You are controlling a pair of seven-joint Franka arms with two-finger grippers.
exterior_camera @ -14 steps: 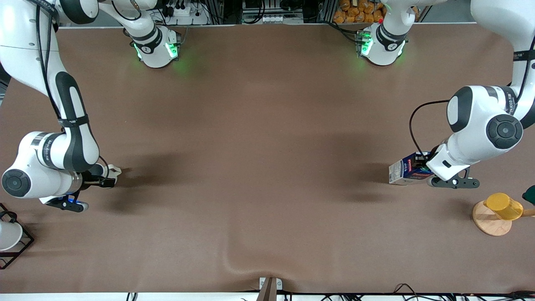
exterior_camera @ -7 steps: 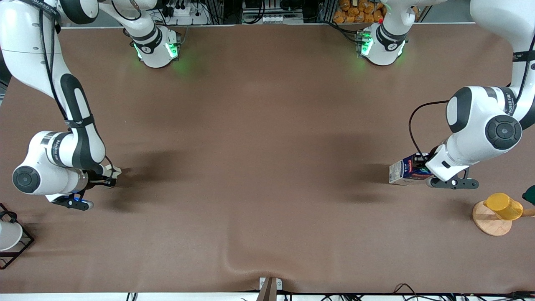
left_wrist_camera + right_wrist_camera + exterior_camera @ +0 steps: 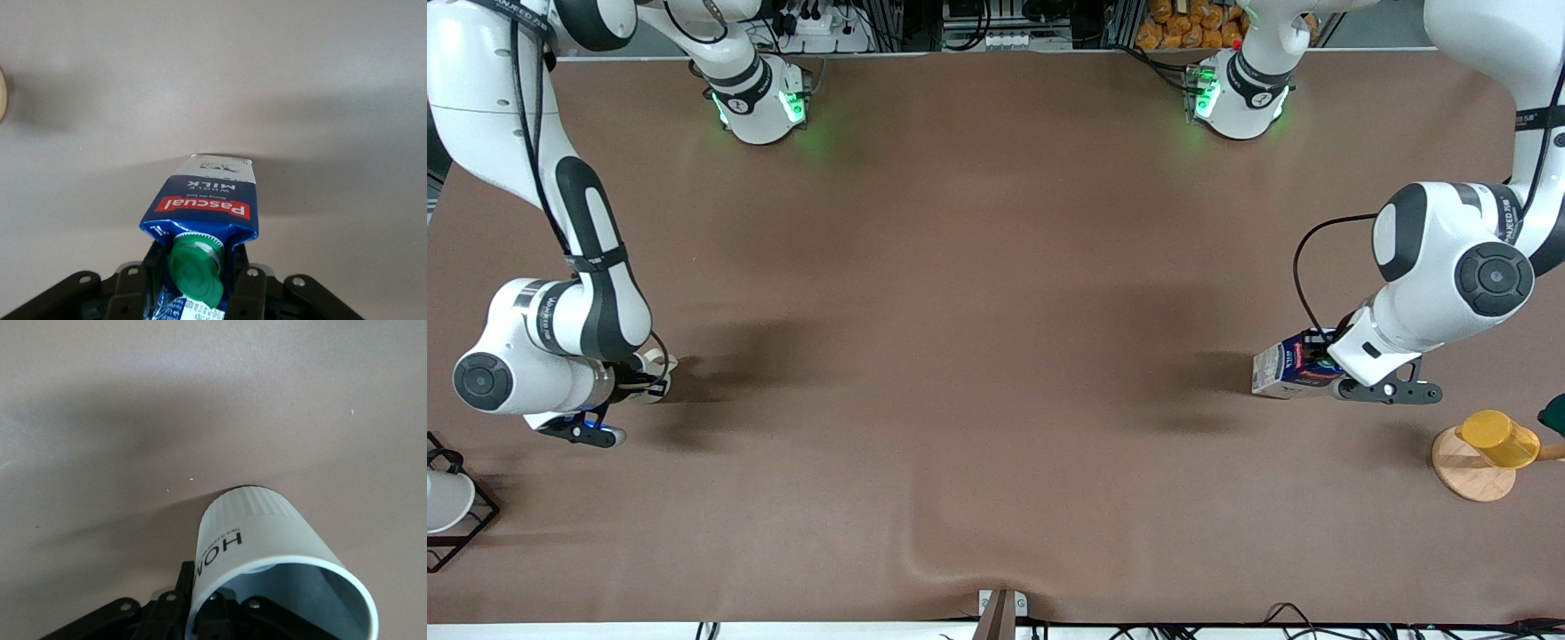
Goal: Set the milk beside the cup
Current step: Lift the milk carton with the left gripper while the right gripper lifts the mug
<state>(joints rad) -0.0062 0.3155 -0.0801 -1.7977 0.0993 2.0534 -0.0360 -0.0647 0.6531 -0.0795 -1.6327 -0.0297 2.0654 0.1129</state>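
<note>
Brown table (image 3: 996,293), broad bare middle; yellow cup on wooden base (image 3: 1485,449) near left arm's edge. Left gripper (image 3: 193,293) clamps Pascual milk carton (image 3: 1285,369) at its gable, long axis tilted, base toward mid-table. Right gripper (image 3: 207,613) pinches cream mug (image 3: 273,567) by the rim at right arm's end.

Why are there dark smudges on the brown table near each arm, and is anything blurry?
Front view: soft shadows lie beside the milk and the cup. Left wrist view: the green cap looks soft. Right wrist view: the cup's rim blurs close up.
</note>
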